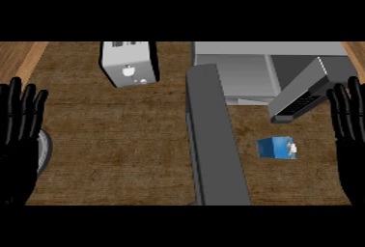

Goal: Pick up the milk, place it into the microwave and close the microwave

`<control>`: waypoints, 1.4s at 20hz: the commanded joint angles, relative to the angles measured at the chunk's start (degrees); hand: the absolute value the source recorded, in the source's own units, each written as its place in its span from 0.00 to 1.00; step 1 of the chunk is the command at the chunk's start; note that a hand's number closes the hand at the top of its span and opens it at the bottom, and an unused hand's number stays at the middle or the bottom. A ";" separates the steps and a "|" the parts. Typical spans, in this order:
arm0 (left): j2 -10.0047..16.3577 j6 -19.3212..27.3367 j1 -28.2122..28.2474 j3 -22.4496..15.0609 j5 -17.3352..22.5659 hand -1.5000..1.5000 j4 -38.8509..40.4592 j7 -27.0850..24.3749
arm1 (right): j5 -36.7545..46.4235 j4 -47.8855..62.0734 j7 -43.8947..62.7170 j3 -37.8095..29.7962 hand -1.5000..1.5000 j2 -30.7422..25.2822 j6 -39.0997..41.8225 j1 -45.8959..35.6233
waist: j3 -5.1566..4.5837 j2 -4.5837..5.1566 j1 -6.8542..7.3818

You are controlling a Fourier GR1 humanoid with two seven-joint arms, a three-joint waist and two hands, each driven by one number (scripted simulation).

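Note:
A blue and white milk carton (276, 147) lies on the wooden counter, right of the middle. Behind it stands the grey microwave (246, 72), its cavity showing and its door (303, 91) swung open at the left, toward the front. My right hand (349, 140) rests open at the right edge, fingers up, a little to the right of the milk and apart from it. At the left edge my left hand (18, 140) rests open the same way, far from the milk.
The open door, a long dark grey bar (214, 140), runs from the microwave's left side down to the counter's front edge, left of the milk. A silver toaster (128, 62) stands at the back left. A round plate's rim (44, 152) shows behind the left hand.

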 commanded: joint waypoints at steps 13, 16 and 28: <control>-5.91 3.96 16.09 -9.82 7.31 0.00 1.05 -9.66 | 13.39 -12.39 -9.37 12.43 0.00 5.84 -3.07 23.60 | 1.16 -2.14 0.25; -5.93 5.54 22.27 -16.49 5.78 0.00 -3.80 -9.69 | 10.58 -8.30 -15.89 10.80 0.00 5.13 -1.61 27.91 | 1.20 -2.19 0.34; -5.92 3.33 28.14 -19.34 4.72 0.00 2.38 -21.61 | 8.05 4.98 -26.38 10.19 0.00 6.88 -2.72 30.44 | 1.19 -2.09 0.23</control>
